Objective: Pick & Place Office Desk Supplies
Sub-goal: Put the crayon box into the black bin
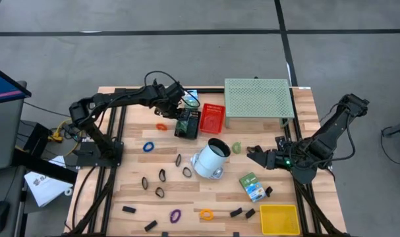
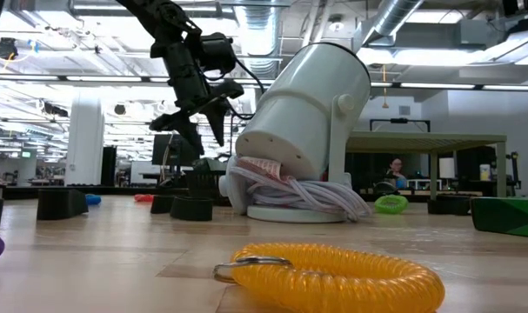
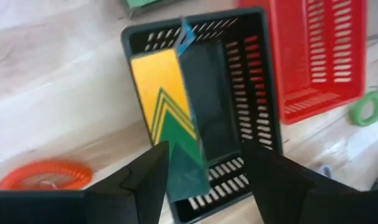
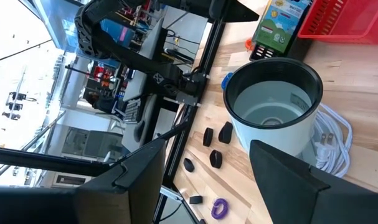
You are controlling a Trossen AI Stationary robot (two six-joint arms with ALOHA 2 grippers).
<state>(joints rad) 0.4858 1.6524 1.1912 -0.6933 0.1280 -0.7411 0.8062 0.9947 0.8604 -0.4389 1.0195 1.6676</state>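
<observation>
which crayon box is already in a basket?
The crayon box standing on edge in the dark basket, right under the left claw. The other crayon box lies loose on the table, near the yellow tray.

The right gripper [image 4: 204, 171] shows its two dark fingers [image 4: 136, 177] spread wide apart, nothing between them. Beyond them a white cylindrical appliance [image 4: 273, 109] lies on the wooden table [image 4: 357, 93], its open mouth facing the camera, with a white cord and plug [image 4: 329, 146] bunched against it. Near the appliance sit several black binder clips [image 4: 217, 134], a purple rubber-band ring [image 4: 220, 208] and a blue one [image 4: 226, 80]. Past the appliance, a crayon box [image 4: 279, 25] stands in a dark basket next to a red basket [image 4: 338, 18].
</observation>
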